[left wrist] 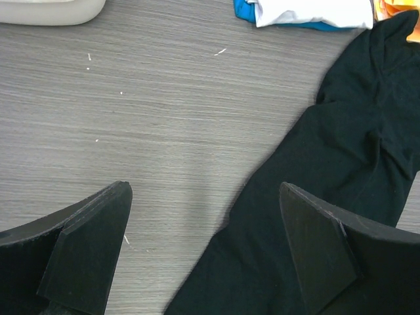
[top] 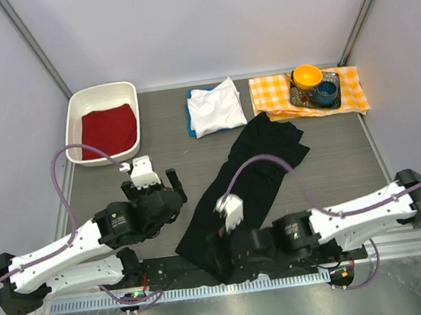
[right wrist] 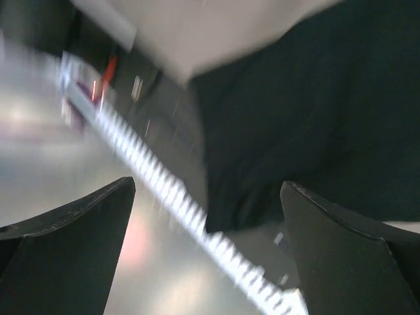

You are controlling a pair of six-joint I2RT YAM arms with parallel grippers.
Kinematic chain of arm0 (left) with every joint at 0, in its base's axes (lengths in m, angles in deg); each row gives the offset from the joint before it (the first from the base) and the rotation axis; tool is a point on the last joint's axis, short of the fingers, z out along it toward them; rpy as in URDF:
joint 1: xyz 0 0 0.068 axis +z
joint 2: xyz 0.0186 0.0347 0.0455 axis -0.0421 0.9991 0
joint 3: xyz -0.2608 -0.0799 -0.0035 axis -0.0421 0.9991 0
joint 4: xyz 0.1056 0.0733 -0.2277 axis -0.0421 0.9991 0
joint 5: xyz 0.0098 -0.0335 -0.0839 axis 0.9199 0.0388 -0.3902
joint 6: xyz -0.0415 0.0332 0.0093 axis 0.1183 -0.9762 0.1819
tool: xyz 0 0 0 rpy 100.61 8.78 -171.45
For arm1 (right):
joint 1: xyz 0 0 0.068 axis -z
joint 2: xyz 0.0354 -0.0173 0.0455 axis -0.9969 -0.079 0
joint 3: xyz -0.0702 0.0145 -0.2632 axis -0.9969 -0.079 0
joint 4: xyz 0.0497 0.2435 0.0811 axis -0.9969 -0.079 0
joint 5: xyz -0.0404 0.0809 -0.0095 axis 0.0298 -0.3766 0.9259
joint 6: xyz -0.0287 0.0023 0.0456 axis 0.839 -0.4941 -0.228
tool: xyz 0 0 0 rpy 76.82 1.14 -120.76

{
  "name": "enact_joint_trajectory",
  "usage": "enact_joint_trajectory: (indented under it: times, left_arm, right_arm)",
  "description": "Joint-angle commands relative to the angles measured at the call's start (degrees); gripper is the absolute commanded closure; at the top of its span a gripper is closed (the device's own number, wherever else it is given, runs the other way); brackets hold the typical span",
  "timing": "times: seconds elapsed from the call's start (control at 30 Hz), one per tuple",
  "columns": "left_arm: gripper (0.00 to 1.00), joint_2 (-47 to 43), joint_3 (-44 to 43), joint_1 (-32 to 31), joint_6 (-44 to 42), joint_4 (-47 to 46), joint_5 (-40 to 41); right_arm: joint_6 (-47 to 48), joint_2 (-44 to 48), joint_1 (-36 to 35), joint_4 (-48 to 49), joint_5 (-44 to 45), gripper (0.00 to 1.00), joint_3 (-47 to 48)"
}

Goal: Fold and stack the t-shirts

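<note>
Top external view: the big black t-shirt lies in a long, rumpled diagonal strip across the grey surface. Its near end is at the front edge and its far end reaches right up to the orange checked cloth. Behind it the white t-shirt sits folded on the blue t-shirt, which only shows as a sliver.

The white tub at far left holds a red cloth. The dark tray on the checked cloth carries an orange bowl and a blue cup.

The left claw is spread wide over bare surface, just beside the black shirt. The right claw is spread wide over the shirt's near end. I think it's gripping nothing, but that wrist view's pretty blurry.
</note>
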Motion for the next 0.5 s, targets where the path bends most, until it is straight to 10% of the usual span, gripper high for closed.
enact_joint_trajectory:
  times: [0.0, 0.27, 0.47]
  left_arm:
    - [0.00, 1.47, -3.22, 0.29, -2.57, -4.13, 0.63]
    - [0.00, 3.85, -3.13, 3.53, -5.90, -8.96, -1.83]
    - [0.00, 6.31, -1.73, 7.40, -8.45, -13.88, -6.22]
  right_arm:
    - [0.64, 5.94, 13.80, -8.32, 20.64, 0.00, 3.84]
    - [10.74, -4.14, 50.08, 2.65, 14.62, 0.00, 11.21]
    - [17.87, -27.48, 62.51, 10.83, 3.96, 0.00, 30.42]
